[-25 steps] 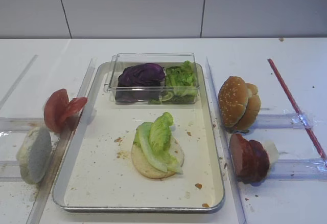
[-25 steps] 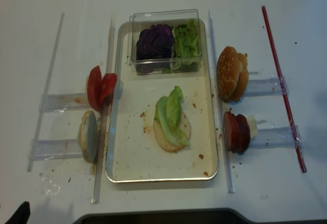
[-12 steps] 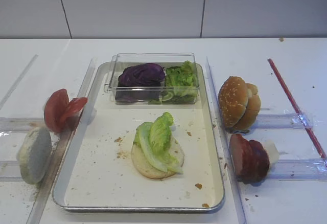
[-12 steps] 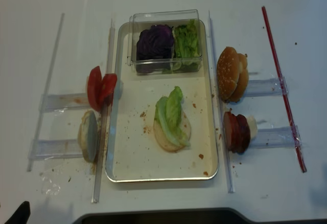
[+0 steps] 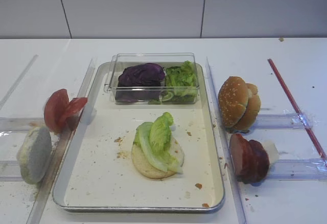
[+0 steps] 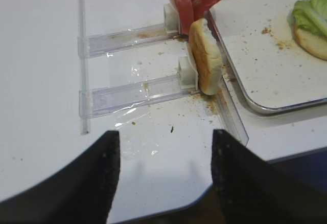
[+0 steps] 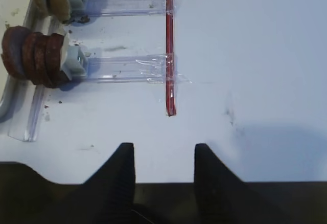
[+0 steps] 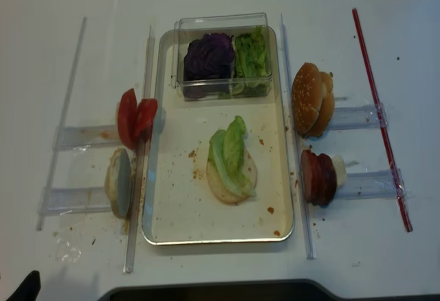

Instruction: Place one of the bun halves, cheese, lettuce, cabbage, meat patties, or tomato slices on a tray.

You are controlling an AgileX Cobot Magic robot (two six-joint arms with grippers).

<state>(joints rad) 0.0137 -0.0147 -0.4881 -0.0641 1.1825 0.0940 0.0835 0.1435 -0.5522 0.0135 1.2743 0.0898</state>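
Observation:
A metal tray (image 5: pixel 92 183) holds a bun half (image 5: pixel 145 166) topped with lettuce (image 5: pixel 156 139). At the tray's back, a clear box contains purple cabbage (image 5: pixel 141 74) and more lettuce (image 5: pixel 181 78). Left of the tray stand tomato slices (image 5: pixel 60 109) and an upright bun half (image 5: pixel 34 154). To the right are sesame bun halves (image 5: pixel 237 103) and meat patties (image 5: pixel 249 157). No cheese shows. My right gripper (image 7: pixel 164 150) hovers open over bare table, right of the patties (image 7: pixel 33 55). The left gripper (image 6: pixel 166 134) is partly open near the table's front edge, short of the bun half (image 6: pixel 207 55).
Clear plastic rails (image 5: pixel 286 169) with white end blocks prop up the food on both sides. A red straw (image 5: pixel 296 104) is taped across the right rails. Long clear strips (image 5: pixel 76 101) flank the tray. Crumbs dot the tray and the left table.

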